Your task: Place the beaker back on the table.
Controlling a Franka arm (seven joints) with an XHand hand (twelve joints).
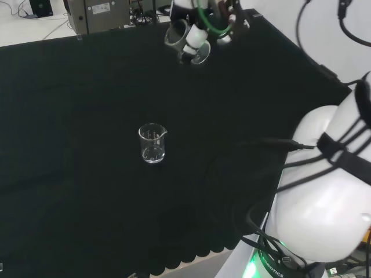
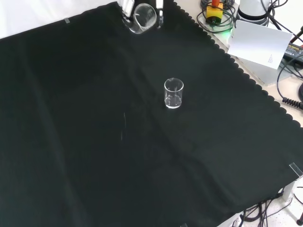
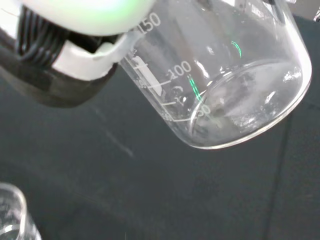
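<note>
The hand is high above the far part of the cloth in the head view, its fingers curled round a clear glass beaker that is tipped on its side. In the front view the held beaker hangs at the top edge, its round mouth facing the camera, between white fingers. Close up in the wrist view, the held beaker is tilted, printed marks on its wall, a black and white finger against it. A second clear beaker stands upright on the cloth, also seen mid-cloth.
The arm's big white link stands at the right of the head view. A grey box sits beyond the cloth's far edge. In the front view a white box and cables lie off the cloth's scalloped edge.
</note>
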